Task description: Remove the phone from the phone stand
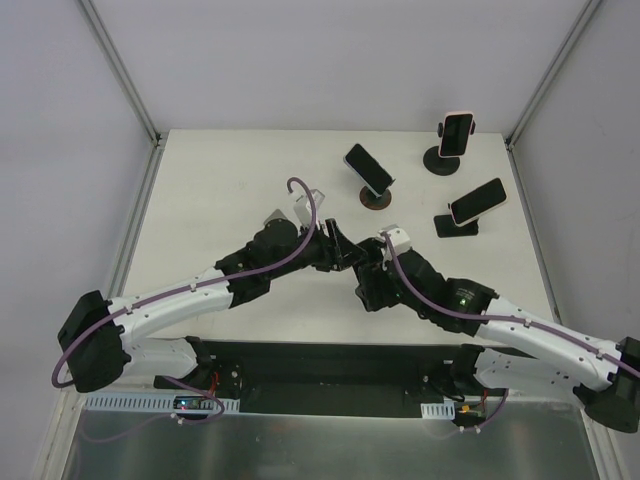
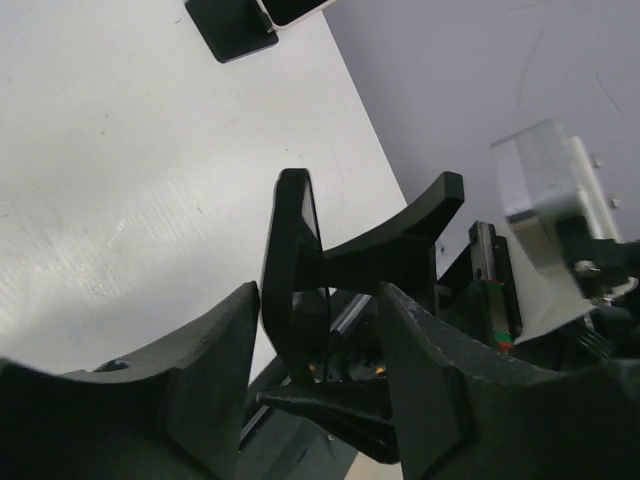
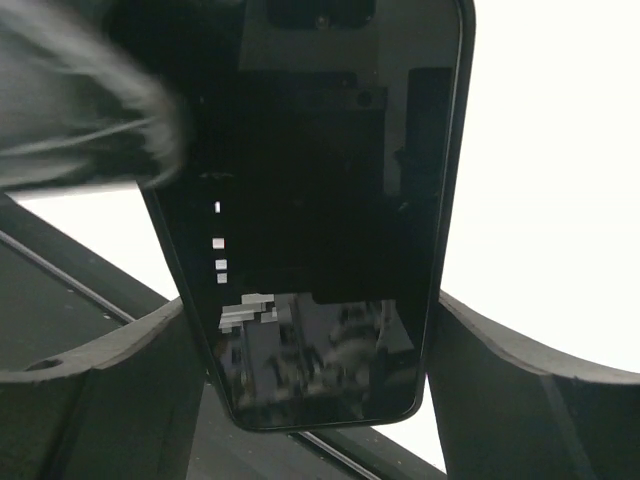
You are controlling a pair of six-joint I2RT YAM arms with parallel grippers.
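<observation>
Between the right gripper's (image 3: 315, 305) fingers (image 3: 130, 370), the phone (image 3: 320, 200) is standing with its dark screen facing the right wrist camera. Both fingers are pressing against its long edges near the lower end, so they are closed on it. A blurred dark shape (image 3: 90, 100) is crowding the upper left of that view; what it is cannot be told.

The left wrist view is showing what that one hides: the phone edge-on, with the right gripper's black fingers holding it by its edges. The left gripper's (image 2: 320, 295) fingers (image 2: 215, 380) are sitting part-spread on either side of the phone, but whether they are touching it cannot be told.

In the top view the two grippers are meeting nose to nose over the middle of the table (image 1: 230, 190), mostly hiding the phone. Only this view is showing, well apart at the back right, a black phone (image 1: 368, 170), an upright phone (image 1: 456, 134) and a reclined phone (image 1: 478, 200), each resting on its own stand.
</observation>
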